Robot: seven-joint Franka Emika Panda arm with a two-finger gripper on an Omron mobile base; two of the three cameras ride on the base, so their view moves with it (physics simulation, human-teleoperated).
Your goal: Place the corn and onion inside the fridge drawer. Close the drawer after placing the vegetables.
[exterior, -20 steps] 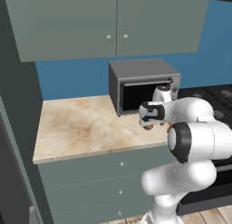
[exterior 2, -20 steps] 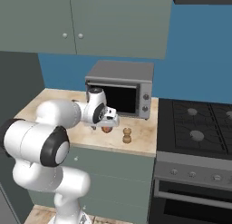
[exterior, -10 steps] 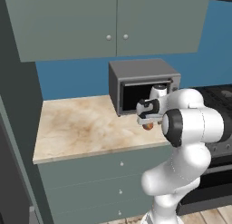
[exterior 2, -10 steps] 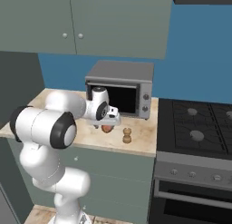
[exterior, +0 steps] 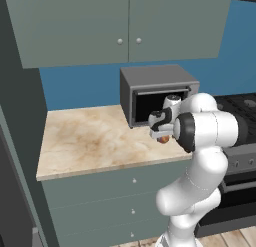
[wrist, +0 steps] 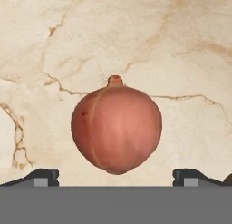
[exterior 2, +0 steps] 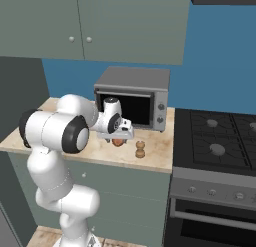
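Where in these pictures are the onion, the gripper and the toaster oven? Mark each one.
onion (wrist: pixel 116 128): hand view, middle of its reddish skin.
gripper (wrist: pixel 116 175): hand view, midway between the fingertips.
toaster oven (exterior 2: pixel 132 79): right base view, its grey top.

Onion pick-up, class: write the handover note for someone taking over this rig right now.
Gripper: jaws open, one each side of the onion, not yet closed on it.
Onion: on the marble counter in front of the toaster oven, under the hand; a small tan knobbed thing stands beside it.
Done: nothing stowed that these views show.
Left: grasp the onion, carry it to the fridge drawer, add the corn, close the drawer.
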